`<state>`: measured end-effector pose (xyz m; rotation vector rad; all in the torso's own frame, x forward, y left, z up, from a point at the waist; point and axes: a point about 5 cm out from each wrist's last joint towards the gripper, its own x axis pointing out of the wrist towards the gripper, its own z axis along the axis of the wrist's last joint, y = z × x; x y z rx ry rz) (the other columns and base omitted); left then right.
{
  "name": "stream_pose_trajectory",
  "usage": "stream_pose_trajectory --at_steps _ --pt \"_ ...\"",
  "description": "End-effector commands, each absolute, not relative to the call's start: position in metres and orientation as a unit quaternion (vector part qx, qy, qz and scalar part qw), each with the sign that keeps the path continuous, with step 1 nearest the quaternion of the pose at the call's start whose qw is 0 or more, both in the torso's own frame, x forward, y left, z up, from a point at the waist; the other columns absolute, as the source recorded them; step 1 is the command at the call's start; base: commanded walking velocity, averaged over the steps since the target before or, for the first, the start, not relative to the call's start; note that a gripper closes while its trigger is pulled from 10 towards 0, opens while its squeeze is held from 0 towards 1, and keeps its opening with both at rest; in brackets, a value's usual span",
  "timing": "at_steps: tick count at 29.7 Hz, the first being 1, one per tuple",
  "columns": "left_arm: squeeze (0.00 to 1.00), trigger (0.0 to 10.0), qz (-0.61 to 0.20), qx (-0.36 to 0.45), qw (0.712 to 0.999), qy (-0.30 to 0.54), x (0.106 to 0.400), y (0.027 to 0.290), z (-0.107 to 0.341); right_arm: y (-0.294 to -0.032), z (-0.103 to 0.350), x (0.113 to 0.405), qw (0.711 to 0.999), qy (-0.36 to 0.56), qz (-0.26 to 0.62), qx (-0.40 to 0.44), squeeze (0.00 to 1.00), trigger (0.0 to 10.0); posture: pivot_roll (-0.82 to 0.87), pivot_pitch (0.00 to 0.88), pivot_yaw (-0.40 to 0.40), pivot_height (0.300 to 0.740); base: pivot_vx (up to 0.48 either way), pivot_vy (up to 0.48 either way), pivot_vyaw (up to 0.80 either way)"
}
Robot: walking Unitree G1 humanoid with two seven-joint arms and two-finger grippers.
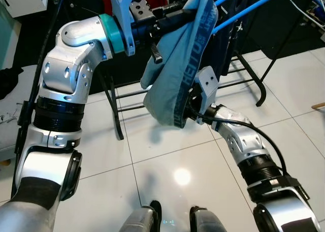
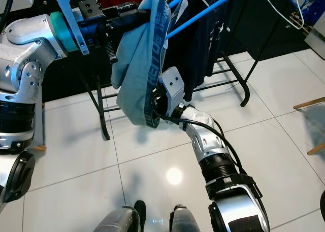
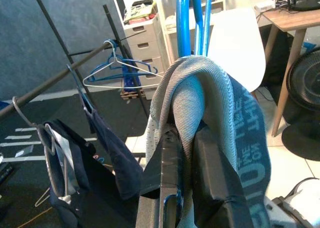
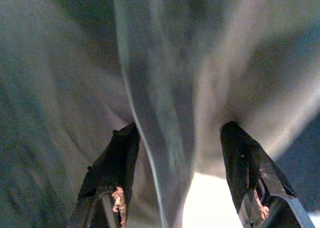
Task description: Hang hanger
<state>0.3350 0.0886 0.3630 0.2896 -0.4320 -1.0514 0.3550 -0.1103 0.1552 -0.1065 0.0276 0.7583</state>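
Two tools are working on one garment: the left tool (image 1: 175, 16) is holding a blue hanger (image 3: 189, 18) up high with its fingers closed on the hanger and the grey-blue cloth (image 1: 177, 64) draped over it, apparently so the load can be carried toward the black rack rail (image 3: 60, 78), where another blue hanger (image 3: 122, 68) and dark clothes (image 3: 107, 153) are already hanging. The rail is lying well beyond the held hanger, so the hanging is not yet done. Lower down, the right tool (image 4: 180, 173) is reaching under the drooping cloth with its fingers (image 4: 112, 163) spread apart, touching or nearly touching the fabric, probably steadying it.
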Motion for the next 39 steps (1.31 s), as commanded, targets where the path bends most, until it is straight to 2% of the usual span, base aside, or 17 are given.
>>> stream_pose_trajectory --at_steps 1,6,7,10,11,21,23,39 --pt "0.0 10.0 -0.499 0.141 0.83 -0.206 0.332 0.088 0.364 -0.118 0.139 0.351 0.933 0.047 0.353 -0.052 0.0 10.0 -0.04 0.123 0.141 0.74 0.0 0.0 0.0" --pt "0.0 10.0 -0.499 0.14 0.83 -0.205 0.333 0.088 0.363 -0.134 0.125 0.349 0.942 0.076 0.323 -0.056 0.0 10.0 -0.05 0.122 0.144 0.74 0.0 0.0 0.0" --pt "0.0 10.0 -0.5 0.139 0.83 -0.206 0.333 0.087 0.363 -0.141 0.123 0.349 0.947 0.077 0.309 -0.054 0.0 9.1 -0.05 0.12 0.146 0.74 0.0 0.0 0.0" --pt "0.0 10.0 -0.5 0.138 0.83 -0.206 0.333 0.087 0.363 -0.145 0.121 0.35 0.95 0.078 0.299 -0.053 0.0 9.1 -0.06 0.12 0.146 0.74 0.0 0.0 0.0" --pt "0.0 10.0 -0.501 0.137 0.829 -0.207 0.334 0.086 0.363 -0.15 0.121 0.352 0.954 0.076 0.284 -0.052 0.0 0.0 -0.06 0.116 0.147 0.74 0.0 0.0 0.0" --pt "0.0 10.0 -0.5 0.137 0.83 -0.209 0.334 0.085 0.363 -0.152 0.131 0.36 0.959 0.058 0.267 -0.077 0.0 0.0 -0.05 0.107 0.141 0.74 0.0 0.0 0.0" --pt "0.0 10.0 -0.498 0.137 0.83 -0.209 0.334 0.086 0.363 -0.161 0.136 0.363 0.967 0.05 0.231 -0.093 0.0 0.0 -0.06 0.106 0.139 0.74 0.0 0.0 0.0" --pt "0.0 10.0 -0.492 0.14 0.833 -0.209 0.335 0.085 0.362 -0.173 0.14 0.362 0.976 0.032 0.195 -0.095 0.0 0.0 -0.06 0.114 0.137 0.74 0.0 0.0 0.0"
